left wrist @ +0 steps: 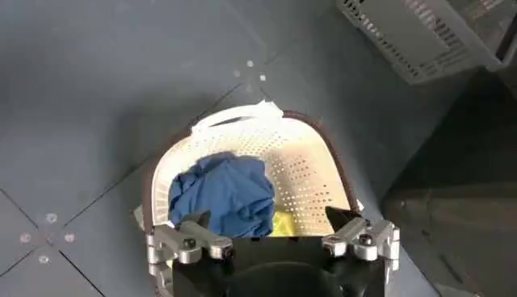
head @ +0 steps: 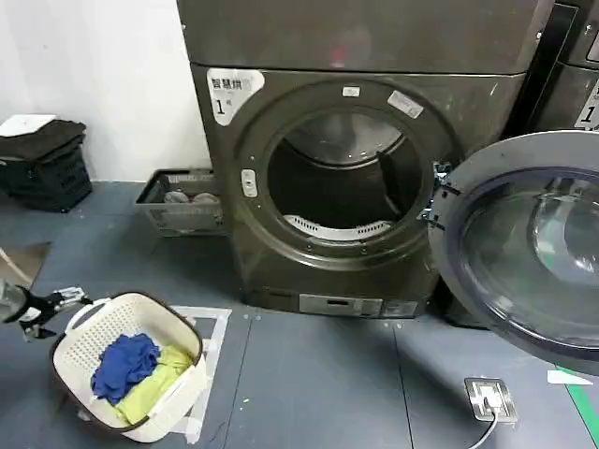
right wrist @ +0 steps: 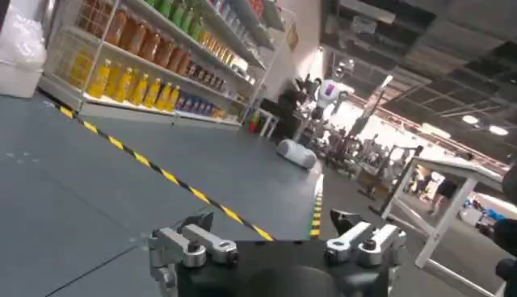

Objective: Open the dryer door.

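The dryer door (head: pixel 533 248), a chrome ring around dark glass, stands swung wide open to the right of the grey-brown machine (head: pixel 281 234) marked "1". The round drum opening (head: pixel 339 178) is exposed and dark inside. My left gripper (head: pixel 42 309) hovers low at the far left, far from the door, beside a white laundry basket (head: pixel 84 341). In the left wrist view the left gripper (left wrist: pixel 269 219) is open above that basket (left wrist: pixel 234 121), with nothing between its fingers. The right gripper (right wrist: pixel 273 222) is open too, holding nothing, and faces away across the room's floor.
The basket holds a blue cloth (head: pixel 126 363) and a yellow-green one (head: pixel 154 383). A grey crate (head: pixel 178 201) sits left of the machine, black items (head: pixel 42 159) farther left. A floor socket with cable (head: pixel 489 398) lies under the door. A darker machine (head: pixel 576 75) stands at right.
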`<state>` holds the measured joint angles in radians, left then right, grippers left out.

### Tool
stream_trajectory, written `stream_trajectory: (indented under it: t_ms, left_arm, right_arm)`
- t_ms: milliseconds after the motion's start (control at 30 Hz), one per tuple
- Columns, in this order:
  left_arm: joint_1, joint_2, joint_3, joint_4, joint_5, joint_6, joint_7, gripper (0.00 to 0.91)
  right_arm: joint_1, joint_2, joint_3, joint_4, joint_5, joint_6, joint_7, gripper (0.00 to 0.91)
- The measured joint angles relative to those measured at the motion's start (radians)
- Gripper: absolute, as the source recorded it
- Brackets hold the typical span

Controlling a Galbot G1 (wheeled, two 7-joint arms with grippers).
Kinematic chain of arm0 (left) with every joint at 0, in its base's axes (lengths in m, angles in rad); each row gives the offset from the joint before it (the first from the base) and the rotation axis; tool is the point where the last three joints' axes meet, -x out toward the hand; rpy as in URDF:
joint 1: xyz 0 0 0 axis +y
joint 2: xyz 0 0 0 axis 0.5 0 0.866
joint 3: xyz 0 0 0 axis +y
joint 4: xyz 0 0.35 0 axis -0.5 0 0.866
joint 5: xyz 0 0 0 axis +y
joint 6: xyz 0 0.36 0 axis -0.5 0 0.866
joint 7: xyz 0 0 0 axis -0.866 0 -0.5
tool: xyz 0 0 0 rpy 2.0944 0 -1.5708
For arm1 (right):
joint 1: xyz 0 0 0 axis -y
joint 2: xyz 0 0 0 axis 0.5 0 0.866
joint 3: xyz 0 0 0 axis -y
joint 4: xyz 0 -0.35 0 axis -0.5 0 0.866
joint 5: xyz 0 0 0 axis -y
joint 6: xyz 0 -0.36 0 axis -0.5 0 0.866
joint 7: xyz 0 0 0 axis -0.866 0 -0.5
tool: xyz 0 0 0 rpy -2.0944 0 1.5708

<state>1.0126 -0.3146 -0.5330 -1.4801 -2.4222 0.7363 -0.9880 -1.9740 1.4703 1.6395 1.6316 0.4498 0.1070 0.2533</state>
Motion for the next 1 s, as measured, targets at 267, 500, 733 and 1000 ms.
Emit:
stream_trajectory:
  t_ms: [267,500,733,1000]
  left_arm:
    - [0.015,-0.011,-0.002,-0.001,0.001,0.000,0.001,0.907]
    - [0.016,-0.014,-0.006,0.010,0.000,0.000,0.001,0.907]
    - [0.019,-0.017,-0.007,0.014,0.000,0.000,0.001,0.907]
    - [0.019,-0.019,-0.008,0.015,0.000,0.000,0.002,0.907]
  right_arm:
    - [-0.002,0.001,0.001,-0.006,0.001,0.003,-0.002,0.907]
    - [-0.003,-0.001,0.010,-0.011,0.008,0.006,-0.002,0.907]
    - [-0.002,0.001,0.017,-0.011,0.013,0.008,-0.002,0.907]
    - [-0.003,0.002,0.015,-0.014,0.012,0.008,-0.006,0.907]
